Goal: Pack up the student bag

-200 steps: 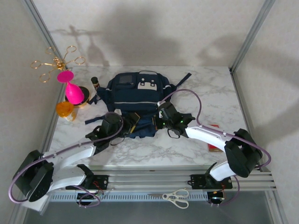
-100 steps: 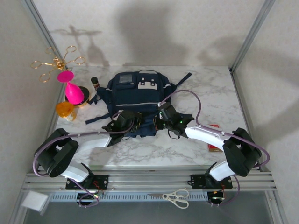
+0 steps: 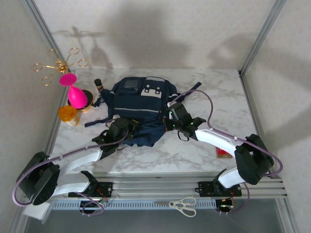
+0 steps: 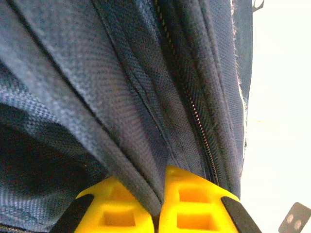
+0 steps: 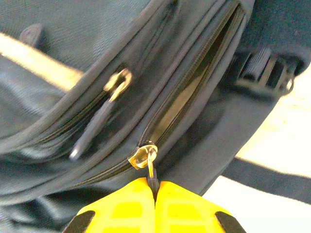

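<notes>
Since half a second ago the left gripper (image 3: 130,129) has pressed shut at the bag's lower edge. Its arm's elbow has dropped toward the lower left of the top view, and the right gripper (image 3: 170,121) has crept slightly up and right. The bag (image 3: 138,99) lies on the table (image 3: 165,155) at the middle of the top view, pockets facing up, between both grippers. A pink vase (image 3: 75,94) stands near its left side, and scissors (image 3: 183,205) lie at the bottom edge.

Seen from the left wrist, the yellow fingers (image 4: 116,208) pinch a fold of the bag's navy fabric, just left of a closed zip (image 4: 194,111).

Seen from the right wrist, the fingers (image 5: 126,204) are pressed together on a metal zipper pull (image 5: 151,167), at the lower end of a partly open zip slot (image 5: 194,82).
</notes>
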Available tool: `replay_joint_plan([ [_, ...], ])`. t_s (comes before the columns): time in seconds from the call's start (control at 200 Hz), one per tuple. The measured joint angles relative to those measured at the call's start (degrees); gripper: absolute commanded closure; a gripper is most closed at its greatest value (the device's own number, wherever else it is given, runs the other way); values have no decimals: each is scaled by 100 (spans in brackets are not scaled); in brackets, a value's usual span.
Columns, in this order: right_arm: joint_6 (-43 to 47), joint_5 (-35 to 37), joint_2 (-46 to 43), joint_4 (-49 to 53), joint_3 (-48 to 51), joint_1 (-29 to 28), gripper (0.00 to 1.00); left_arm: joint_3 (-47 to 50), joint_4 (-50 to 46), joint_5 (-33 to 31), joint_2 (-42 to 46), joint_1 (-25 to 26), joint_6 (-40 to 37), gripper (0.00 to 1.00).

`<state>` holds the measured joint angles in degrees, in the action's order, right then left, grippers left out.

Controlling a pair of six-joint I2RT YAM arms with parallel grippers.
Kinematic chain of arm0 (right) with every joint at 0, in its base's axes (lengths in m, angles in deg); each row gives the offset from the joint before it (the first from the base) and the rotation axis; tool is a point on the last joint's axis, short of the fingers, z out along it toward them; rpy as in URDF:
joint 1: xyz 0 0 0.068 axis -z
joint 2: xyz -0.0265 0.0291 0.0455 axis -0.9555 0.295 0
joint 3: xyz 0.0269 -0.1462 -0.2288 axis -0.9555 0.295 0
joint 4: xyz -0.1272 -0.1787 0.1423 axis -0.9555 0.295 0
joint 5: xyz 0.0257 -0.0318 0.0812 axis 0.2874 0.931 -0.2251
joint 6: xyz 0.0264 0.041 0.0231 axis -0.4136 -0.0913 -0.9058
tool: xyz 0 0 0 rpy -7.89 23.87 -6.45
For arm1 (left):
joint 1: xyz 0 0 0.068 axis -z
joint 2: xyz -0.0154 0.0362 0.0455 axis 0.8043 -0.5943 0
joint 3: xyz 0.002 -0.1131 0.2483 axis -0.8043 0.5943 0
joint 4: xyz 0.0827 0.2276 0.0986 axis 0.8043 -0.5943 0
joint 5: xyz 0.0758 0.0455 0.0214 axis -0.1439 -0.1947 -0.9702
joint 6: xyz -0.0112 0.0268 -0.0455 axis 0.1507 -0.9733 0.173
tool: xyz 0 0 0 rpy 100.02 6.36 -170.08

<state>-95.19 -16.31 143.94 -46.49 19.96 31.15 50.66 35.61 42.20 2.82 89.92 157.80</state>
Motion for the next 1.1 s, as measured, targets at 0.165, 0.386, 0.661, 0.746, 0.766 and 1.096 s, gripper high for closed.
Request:
replay_joint_plan([
  [0.165,153,-229,35,48,-127,68,100,354,-195,409,658,-352,-455,100],
  [0.386,212,-339,457,181,-553,356,100,367,-380,680,723,-549,-1019,100],
  [0.661,238,-66,1008,271,-960,459,100,348,-584,741,673,-706,-1436,100],
  [0.746,256,11,1051,275,-997,470,100,258,-669,761,566,-715,-1547,100],
  [0.766,256,35,1075,275,-1016,483,100,238,-688,765,544,-719,-1569,100],
  [1.096,258,-87,1316,297,-1246,671,91,83,-774,787,363,-745,-1847,100],
])
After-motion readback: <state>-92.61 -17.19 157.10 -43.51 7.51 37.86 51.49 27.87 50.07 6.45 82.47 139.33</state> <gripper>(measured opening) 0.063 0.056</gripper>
